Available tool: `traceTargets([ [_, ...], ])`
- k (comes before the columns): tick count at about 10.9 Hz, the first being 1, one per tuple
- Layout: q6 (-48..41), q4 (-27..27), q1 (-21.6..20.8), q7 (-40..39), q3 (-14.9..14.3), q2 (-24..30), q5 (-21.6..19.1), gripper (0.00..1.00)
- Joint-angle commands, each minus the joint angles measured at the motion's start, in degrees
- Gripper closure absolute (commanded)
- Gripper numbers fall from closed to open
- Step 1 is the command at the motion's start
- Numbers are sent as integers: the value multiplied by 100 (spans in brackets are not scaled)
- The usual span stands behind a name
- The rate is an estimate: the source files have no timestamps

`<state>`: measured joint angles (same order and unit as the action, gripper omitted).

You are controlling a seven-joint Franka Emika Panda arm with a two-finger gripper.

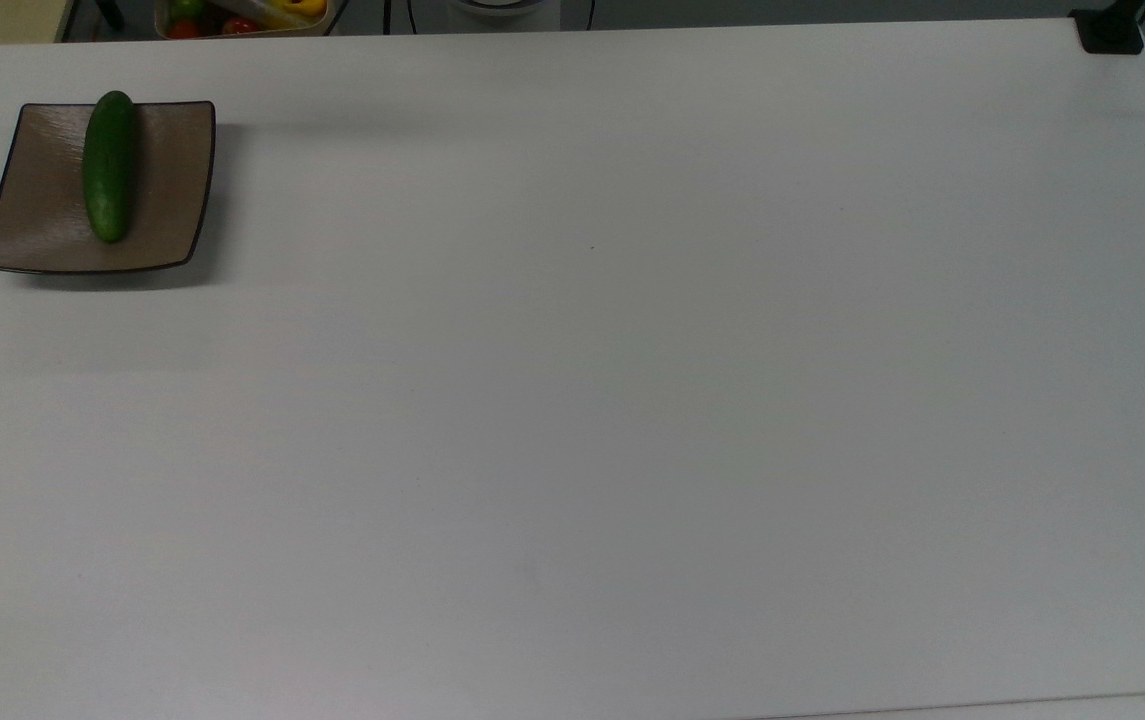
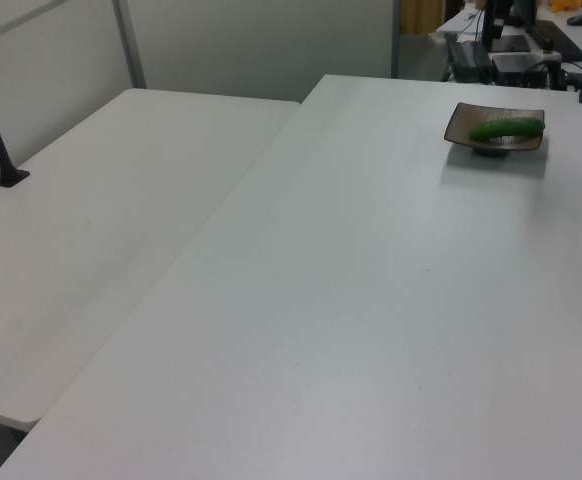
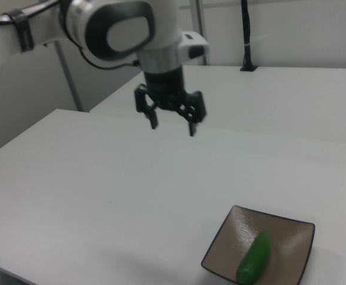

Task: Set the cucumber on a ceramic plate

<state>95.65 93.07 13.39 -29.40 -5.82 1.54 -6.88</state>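
The dark green cucumber (image 1: 109, 165) lies lengthwise on the square brown ceramic plate (image 1: 42, 215) at the top view's far left. In the left view the cucumber (image 2: 507, 128) rests across the plate (image 2: 463, 127) at the table's far right. The right view has the cucumber (image 3: 254, 257) on the plate (image 3: 292, 240) at the bottom. My gripper (image 3: 172, 125) hangs open high above the table in the right view, well up and to the left of the plate, with nothing between its fingers.
A bin of colourful vegetables (image 1: 242, 15) sits beyond the table's far edge in the top view. A black clamp mount (image 1: 1110, 30) stands at the top view's upper right corner. A second white table (image 2: 101, 220) adjoins on the left view's left.
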Motion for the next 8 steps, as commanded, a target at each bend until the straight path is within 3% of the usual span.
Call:
traceTargets([
  [1, -345, -44, -809, 1327, 36, 232, 266, 0],
  [2, -415, -44, -994, 1740, 115, 267, 266, 0],
  [5, -425, 35, -1163, 2796, 782, 285, 266, 0],
  [7, -328, 298, -1181, 3053, 1256, 276, 284, 0],
  [8, -197, 421, -1190, 3054, 1345, 285, 284, 0],
])
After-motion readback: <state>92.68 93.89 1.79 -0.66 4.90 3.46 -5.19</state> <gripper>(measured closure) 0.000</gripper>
